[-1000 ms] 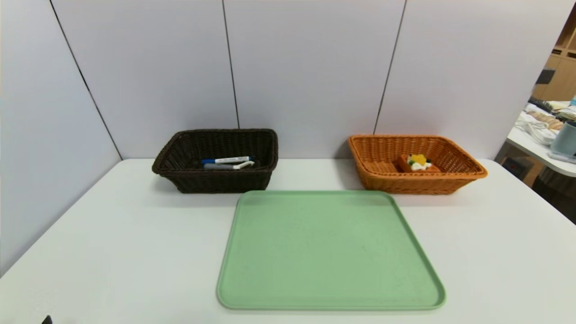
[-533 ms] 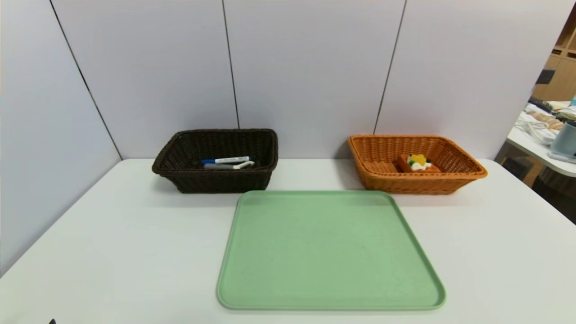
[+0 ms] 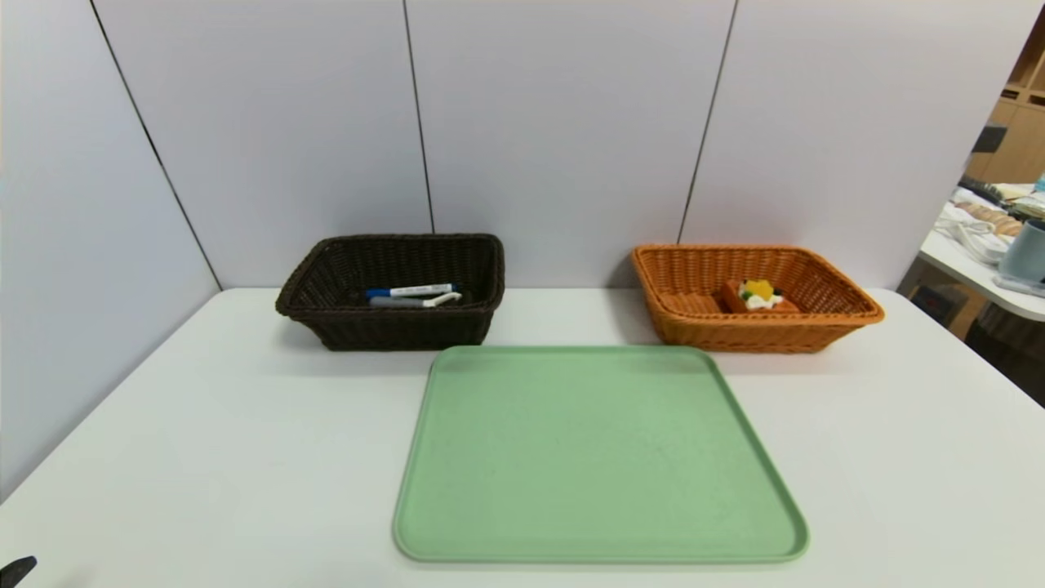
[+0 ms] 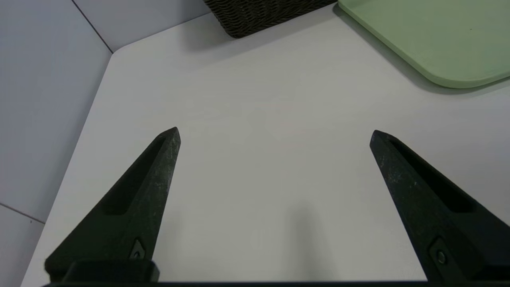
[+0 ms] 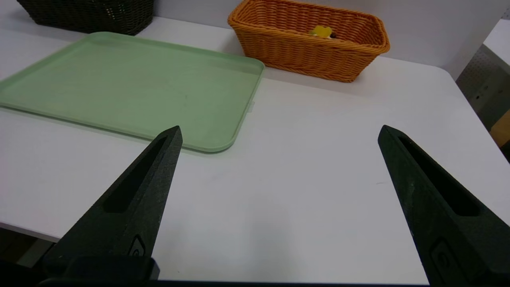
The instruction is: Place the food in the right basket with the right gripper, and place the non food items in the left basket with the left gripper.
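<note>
The waffle toy, the food [image 3: 758, 296], lies inside the orange right basket [image 3: 857, 314] at the back right; its yellow top [image 5: 322, 31] shows in the right wrist view. The white marker pen with blue cap [image 3: 411, 290] and the peeler [image 3: 416, 301] lie in the dark brown left basket [image 3: 310, 306]. My left gripper [image 4: 275, 133] hangs open over bare table near the front left corner; one fingertip [image 3: 16, 567] shows in the head view. My right gripper [image 5: 280, 131] is open over bare table at the front right, out of the head view.
A bare green tray [image 3: 600, 457] lies mid-table in front of both baskets. The white table [image 3: 204, 425] has grey partition walls at the back and left. A second table with clutter [image 3: 992, 237] stands off to the right.
The left fingertip at the bottom left of the head view has shifted a little to the left. Baskets, their contents and the tray have not moved.
</note>
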